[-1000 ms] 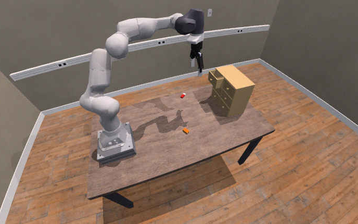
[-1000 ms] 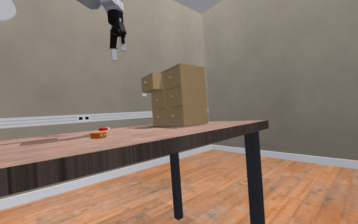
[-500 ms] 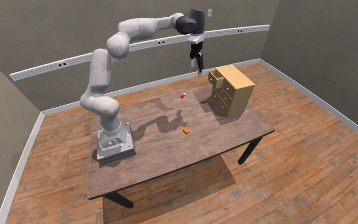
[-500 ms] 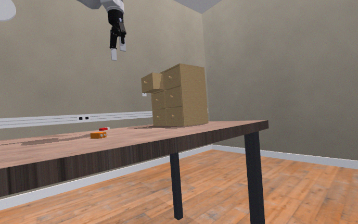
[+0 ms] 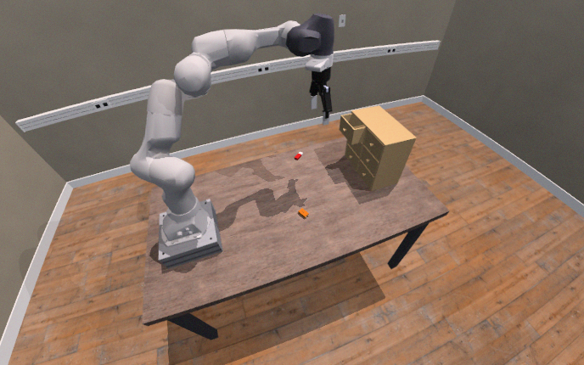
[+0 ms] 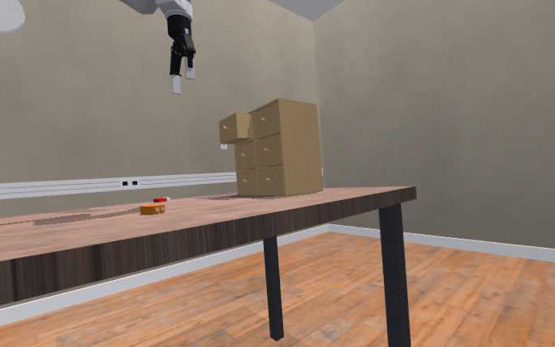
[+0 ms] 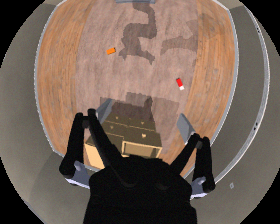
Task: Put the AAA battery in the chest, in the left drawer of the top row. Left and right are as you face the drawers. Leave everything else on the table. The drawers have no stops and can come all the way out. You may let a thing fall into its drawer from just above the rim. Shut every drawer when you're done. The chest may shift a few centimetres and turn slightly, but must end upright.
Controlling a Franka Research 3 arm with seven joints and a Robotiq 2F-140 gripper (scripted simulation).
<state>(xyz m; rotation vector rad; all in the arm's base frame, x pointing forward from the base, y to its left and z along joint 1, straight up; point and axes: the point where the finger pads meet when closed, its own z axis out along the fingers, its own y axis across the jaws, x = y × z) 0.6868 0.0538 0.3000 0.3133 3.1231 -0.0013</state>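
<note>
1. While the fingers [image 6: 176,85] hang spread wide and empty high above the chest [image 5: 383,147] and its pulled-out top-left drawer [image 5: 352,127], the battery [image 5: 298,155] lies on the worktop [image 5: 249,254], well apart from both.
2. It looks small, light, rigid and round, so it may roll; pinching it across its middle seems safest.

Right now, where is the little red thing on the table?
In the top view the small red item lies on the table, on its far side, left of the chest and beyond the orange block.
</note>
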